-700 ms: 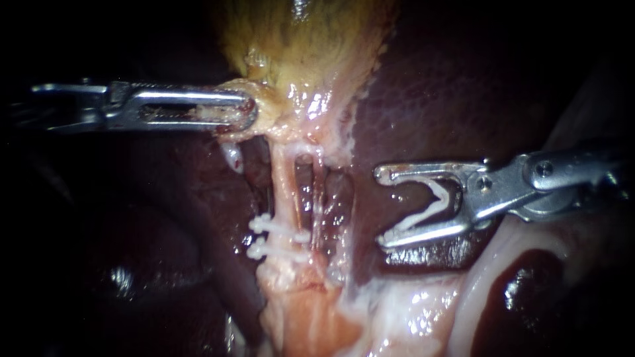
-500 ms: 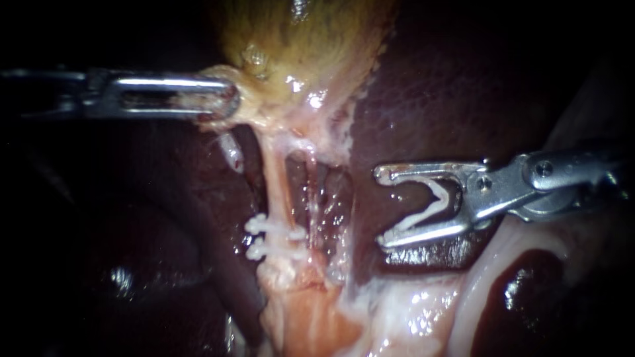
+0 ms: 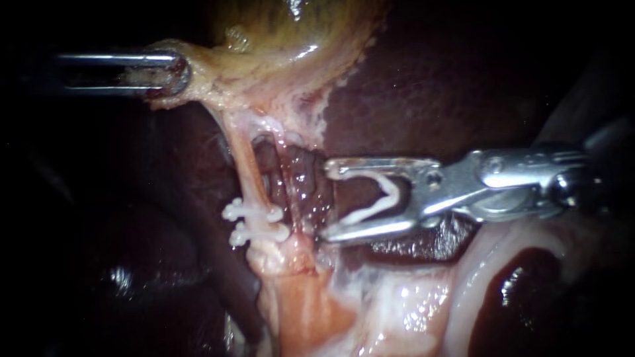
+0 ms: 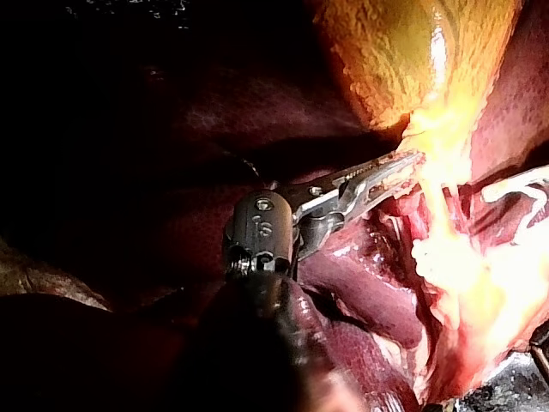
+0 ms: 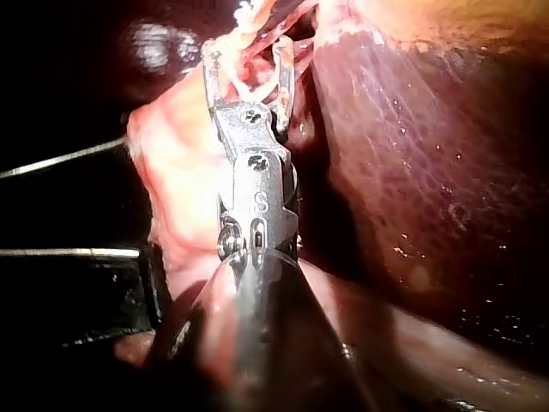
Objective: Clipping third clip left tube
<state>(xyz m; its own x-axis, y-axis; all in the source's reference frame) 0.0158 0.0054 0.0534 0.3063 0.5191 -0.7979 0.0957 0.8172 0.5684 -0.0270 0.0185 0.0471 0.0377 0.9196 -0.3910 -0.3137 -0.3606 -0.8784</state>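
since a moment ago my right instrument (image 3: 327,200) has slid left, jaws wide, holding a loaded clip (image 3: 378,200), just short of the left tube (image 3: 246,168) at centre frame. two clips (image 3: 254,223) sit there; the third is unplaced. left instrument (image 3: 169,71) clamps the gallbladder (image 3: 291,26) upper left.

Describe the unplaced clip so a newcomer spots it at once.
Start at the yellow-green gallbladder and follow the pale pink tube down. Right of it, the silver right instrument holds a white V-shaped clip spread in its pincer. Unlike the two white clips shut across the tube, it gapes open.
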